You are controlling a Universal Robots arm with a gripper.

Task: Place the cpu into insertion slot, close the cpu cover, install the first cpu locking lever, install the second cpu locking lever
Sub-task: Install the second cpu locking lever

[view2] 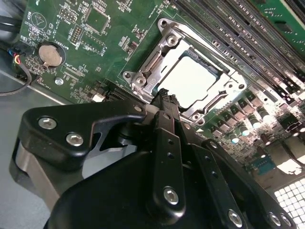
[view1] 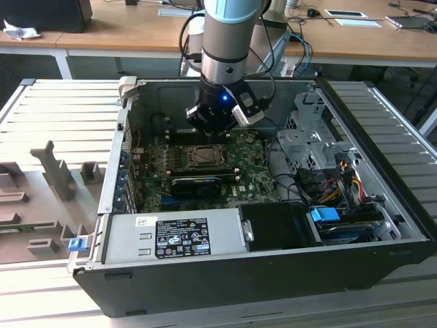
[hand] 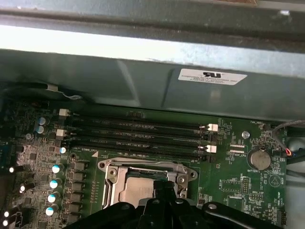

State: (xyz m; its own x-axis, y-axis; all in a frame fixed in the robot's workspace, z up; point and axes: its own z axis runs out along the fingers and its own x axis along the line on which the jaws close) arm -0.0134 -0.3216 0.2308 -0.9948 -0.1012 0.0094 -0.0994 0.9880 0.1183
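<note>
Exterior view: the gripper (view1: 212, 121) hangs inside the open computer case (view1: 382, 205), just above the insertion slot (view1: 203, 156) at the motherboard's twelve o'clock side.

Second wrist view: the cpu (view2: 188, 81) sits in the slot, the cpu cover (view2: 157, 59) down around it; the jaws look pressed together, holding nothing, tip at the cover's six o'clock edge.

First wrist view: the memory slots (hand: 138, 133) lie at twelve o'clock of the socket.

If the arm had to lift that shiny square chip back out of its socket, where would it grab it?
Probably by two opposite edges of the chip, coming straight down from above. It lies flat in the socket with the metal cover framing it, so only its top face is exposed; the cover would likely need opening first. The gripper hovers beside it.
</note>
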